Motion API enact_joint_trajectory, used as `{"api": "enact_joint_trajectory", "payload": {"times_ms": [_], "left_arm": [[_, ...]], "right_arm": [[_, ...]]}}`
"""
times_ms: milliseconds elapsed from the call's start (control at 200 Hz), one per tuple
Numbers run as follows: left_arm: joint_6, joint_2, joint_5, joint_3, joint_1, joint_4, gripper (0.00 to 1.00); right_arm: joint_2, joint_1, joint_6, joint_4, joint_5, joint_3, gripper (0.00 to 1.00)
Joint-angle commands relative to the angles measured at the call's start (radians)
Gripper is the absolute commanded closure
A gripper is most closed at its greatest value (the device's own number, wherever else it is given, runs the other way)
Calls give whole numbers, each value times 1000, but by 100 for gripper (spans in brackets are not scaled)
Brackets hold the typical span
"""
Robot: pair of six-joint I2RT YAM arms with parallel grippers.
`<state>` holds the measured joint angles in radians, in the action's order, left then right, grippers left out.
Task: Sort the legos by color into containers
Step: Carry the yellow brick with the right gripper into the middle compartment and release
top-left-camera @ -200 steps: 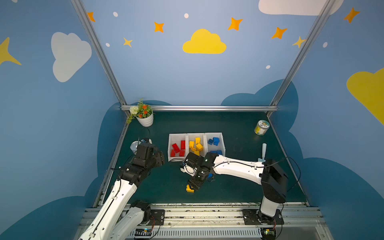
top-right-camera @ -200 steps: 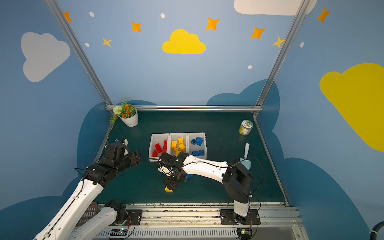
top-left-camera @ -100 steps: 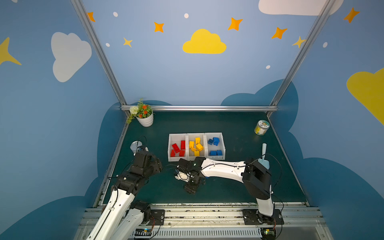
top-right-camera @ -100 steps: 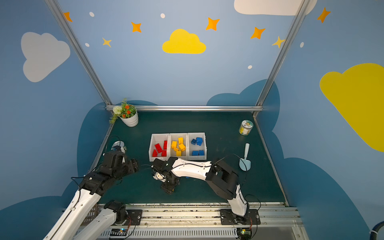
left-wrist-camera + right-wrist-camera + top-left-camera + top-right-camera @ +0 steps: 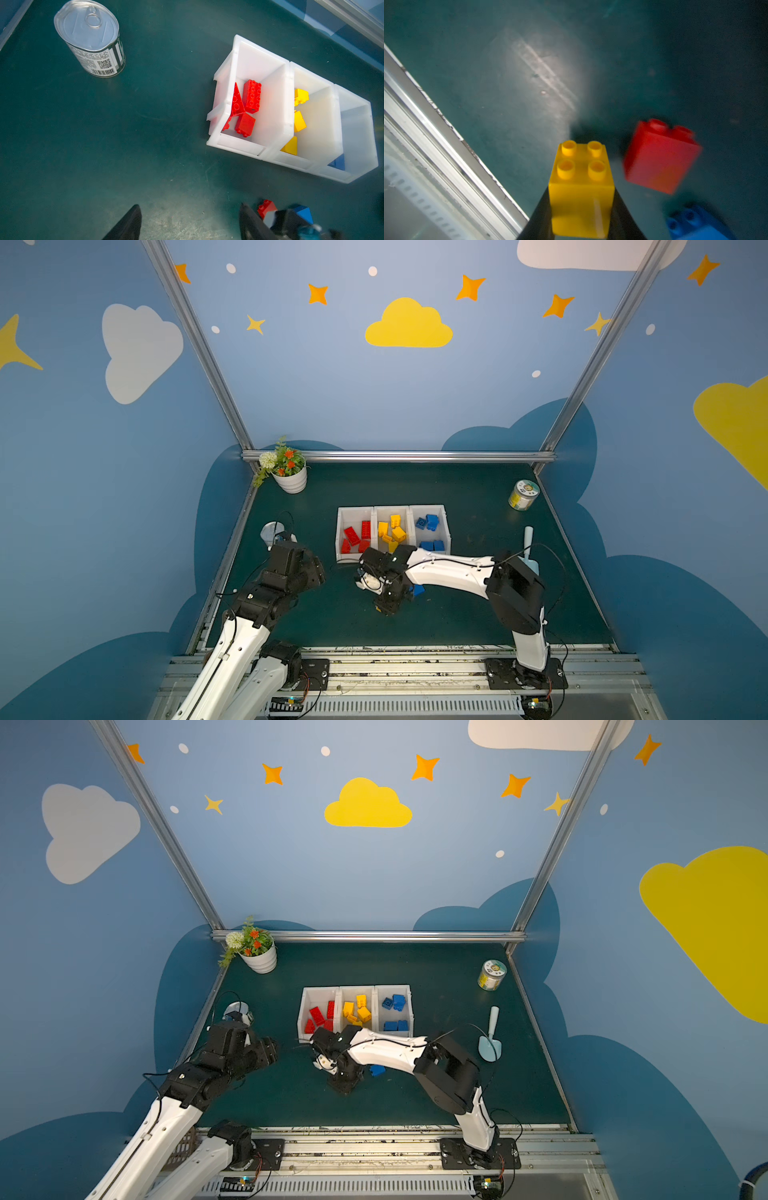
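The left gripper (image 5: 190,225) holds its jaws open over the dark-green table mat (image 5: 104,145). The right gripper (image 5: 581,209) clamps the yellow four-stud plastic brick (image 5: 581,182) near the front metal rail (image 5: 446,135). A red plastic brick (image 5: 660,158) and a blue plastic brick (image 5: 695,224) lie just beside it.

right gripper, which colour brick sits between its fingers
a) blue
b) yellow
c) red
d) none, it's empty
b, the right wrist view shows the yellow brick flanked closely by the dark fingers of the right gripper, while the red brick and blue brick lie loose on the mat beside it.
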<state>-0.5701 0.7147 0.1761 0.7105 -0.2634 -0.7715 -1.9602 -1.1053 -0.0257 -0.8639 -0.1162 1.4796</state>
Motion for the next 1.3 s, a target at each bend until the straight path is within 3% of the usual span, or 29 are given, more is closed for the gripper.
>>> {"api": "enact_joint_trajectory", "payload": {"times_ms": [0,175,521,581,631,696,776,1061,1292], "left_arm": [[0,-6,-53,-20,3,7,26],[-29,-12,-174,-72,2,66,26],[-55,-33,-205,-115,-58,78,26],[-63,-35,-205,-125,-77,86,26],[-70,-33,-205,-134,-90,94,26],[-78,-32,-207,-145,-107,103,26],[-82,-26,-210,-153,-126,116,26],[-69,23,-204,-157,-205,166,26],[-37,119,-170,-134,-316,225,25]], "right_arm": [[89,80,28,-51,19,109,80],[-15,216,-28,-121,67,296,80],[-276,289,-94,-237,161,628,78],[-297,295,-101,-244,145,651,73],[-304,296,-105,-247,126,664,61],[-297,297,-112,-246,113,666,48],[-272,296,-118,-237,113,656,42],[-169,301,-125,-235,109,628,40],[-13,323,-163,-183,87,502,40]]}}
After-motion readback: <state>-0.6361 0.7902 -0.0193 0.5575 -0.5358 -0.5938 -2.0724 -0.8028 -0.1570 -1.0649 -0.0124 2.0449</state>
